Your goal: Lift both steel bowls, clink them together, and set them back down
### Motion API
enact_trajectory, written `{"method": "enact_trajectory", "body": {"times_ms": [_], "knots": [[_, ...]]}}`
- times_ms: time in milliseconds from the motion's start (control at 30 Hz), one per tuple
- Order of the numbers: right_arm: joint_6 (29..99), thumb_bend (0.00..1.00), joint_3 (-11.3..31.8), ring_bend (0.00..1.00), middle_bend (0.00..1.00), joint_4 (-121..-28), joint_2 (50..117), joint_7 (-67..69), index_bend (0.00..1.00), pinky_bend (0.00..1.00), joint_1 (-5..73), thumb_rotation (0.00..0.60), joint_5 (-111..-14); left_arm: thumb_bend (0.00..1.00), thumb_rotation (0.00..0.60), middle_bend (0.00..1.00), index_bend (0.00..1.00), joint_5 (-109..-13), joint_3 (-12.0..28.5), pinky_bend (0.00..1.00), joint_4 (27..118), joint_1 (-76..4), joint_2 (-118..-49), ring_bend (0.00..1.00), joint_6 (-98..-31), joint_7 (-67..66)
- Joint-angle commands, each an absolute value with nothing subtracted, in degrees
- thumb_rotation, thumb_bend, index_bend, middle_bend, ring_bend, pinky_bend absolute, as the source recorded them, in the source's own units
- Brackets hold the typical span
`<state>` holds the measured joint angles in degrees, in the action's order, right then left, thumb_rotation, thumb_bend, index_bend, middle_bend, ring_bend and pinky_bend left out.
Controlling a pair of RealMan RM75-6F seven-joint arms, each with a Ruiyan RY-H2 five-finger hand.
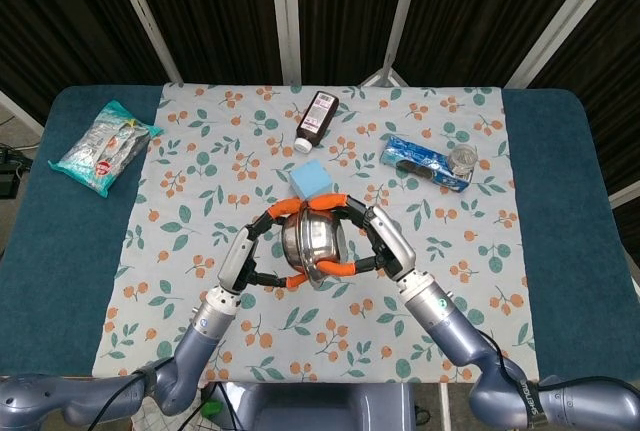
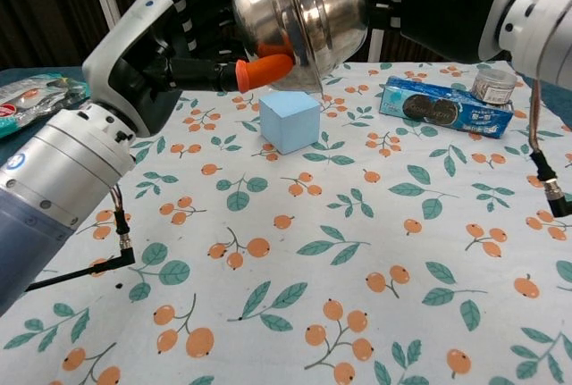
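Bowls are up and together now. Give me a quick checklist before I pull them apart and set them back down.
1. Left robot hand holds its steel bowl: ok.
2. Right robot hand holds the other bowl: ok.
3. Bowls touching, clink made: ok by the look of it, they sit pressed together.
4. Blue cube lies close under the bowls: not ok, lower away from it.
5. Cookie pack and small jar out of the way on the right: ok.
6. Bare tablecloth nearer the robot for setting down: ok.
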<state>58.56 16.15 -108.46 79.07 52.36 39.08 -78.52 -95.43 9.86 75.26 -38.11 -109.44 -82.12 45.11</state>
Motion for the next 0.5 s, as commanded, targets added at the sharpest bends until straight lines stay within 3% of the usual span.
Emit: {"method": "enact_trajectory", "body": {"times_ms": [33,500], "knots": [[59.3,0.16,16.6,0.46,0.33,-108.1,78.1,52.8,0.50,0.50,38.3,0.600,-78.1,0.04,0.600,0.22,0.37,-96.1,9.8,0.37,75.4,-37.7,-108.6,0.22,-83.5,44.7],[58.9,0.16,16.5,0.46,0.33,-106.8,75.6,56.4,0.50,0.50,37.0,0.600,-79.1,0.04,0.600,0.22,0.37,-95.6,8.7,0.37,76.7,-36.0,-105.5,0.22,-85.1,45.4]]}}
